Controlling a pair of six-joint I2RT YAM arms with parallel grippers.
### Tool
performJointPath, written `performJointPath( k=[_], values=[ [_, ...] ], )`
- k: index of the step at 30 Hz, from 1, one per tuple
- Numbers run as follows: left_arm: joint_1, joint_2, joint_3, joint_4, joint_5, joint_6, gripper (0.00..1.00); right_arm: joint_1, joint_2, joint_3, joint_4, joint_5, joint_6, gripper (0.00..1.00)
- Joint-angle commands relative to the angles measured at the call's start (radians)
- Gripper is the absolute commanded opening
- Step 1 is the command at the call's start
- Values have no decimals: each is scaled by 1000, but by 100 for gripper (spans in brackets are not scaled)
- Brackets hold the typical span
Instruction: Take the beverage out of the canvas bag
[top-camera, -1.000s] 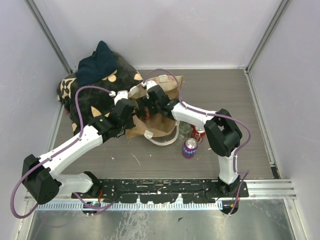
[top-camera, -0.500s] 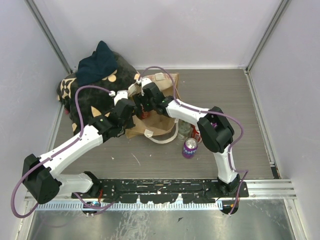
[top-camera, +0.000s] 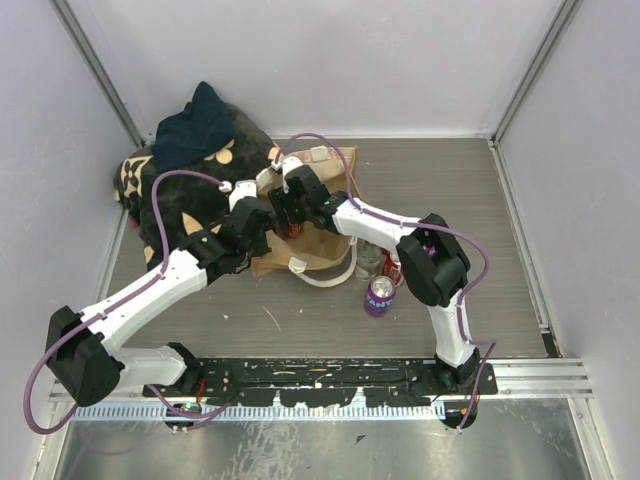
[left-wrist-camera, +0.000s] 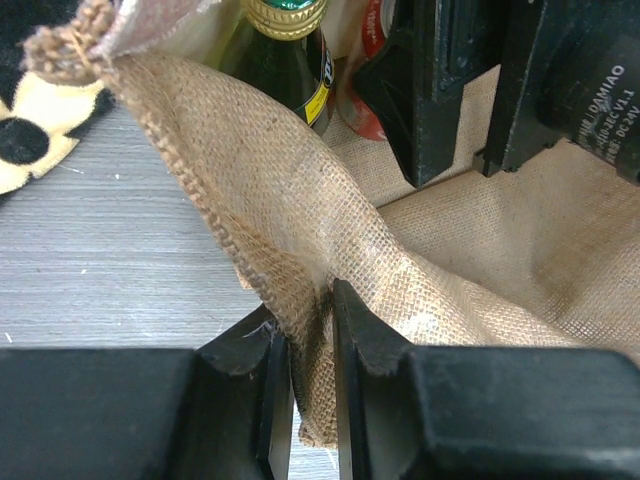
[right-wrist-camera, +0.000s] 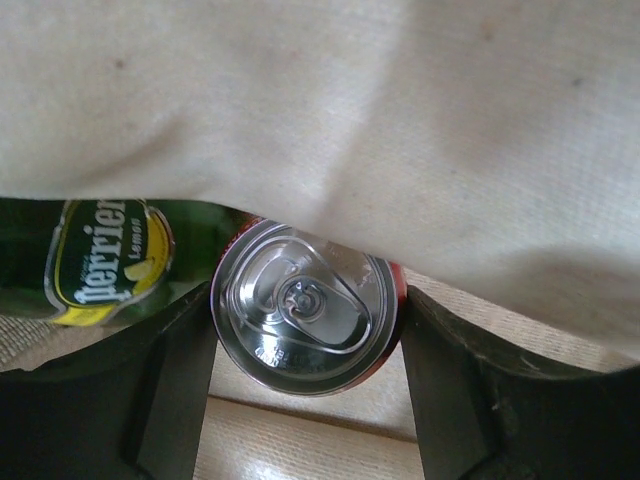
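Purple can (top-camera: 379, 295): on the table (top-camera: 480, 200), just in front of the canvas bag (top-camera: 295, 255), at its right corner. Left gripper (left-wrist-camera: 312, 335): clamped on a fold of woven fabric at the bag's near-left rim. Right gripper (right-wrist-camera: 305, 335): inside the bag's mouth, closed on the red can (right-wrist-camera: 305, 312), one finger against each side. Green Perrier bottle (right-wrist-camera: 100, 260): inside the bag, touching the can. Black flower-print cushion (top-camera: 190, 190): behind the bag's left side.

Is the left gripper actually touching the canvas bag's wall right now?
Touching. The left wrist view shows the left gripper shut on a fold of the canvas bag, with the fabric pinched on both sides.
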Motion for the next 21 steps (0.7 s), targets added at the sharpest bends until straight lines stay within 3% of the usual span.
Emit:
performJointPath(
  k=[1, 9, 15, 21],
  values=[
    [7, 14, -33, -25, -22, 17, 27, -4, -153, 47, 19, 55, -71, 1],
    [5, 14, -27, -13, -25, 22, 30, 3, -392, 12, 76, 100, -116, 1],
    [7, 14, -32, -15, -27, 22, 30, 4, -618, -170, 125, 311, -132, 1],
    [10, 12, -31, -11, -22, 33, 30, -3, -856, -357, 65, 580, -100, 0]
  ],
)
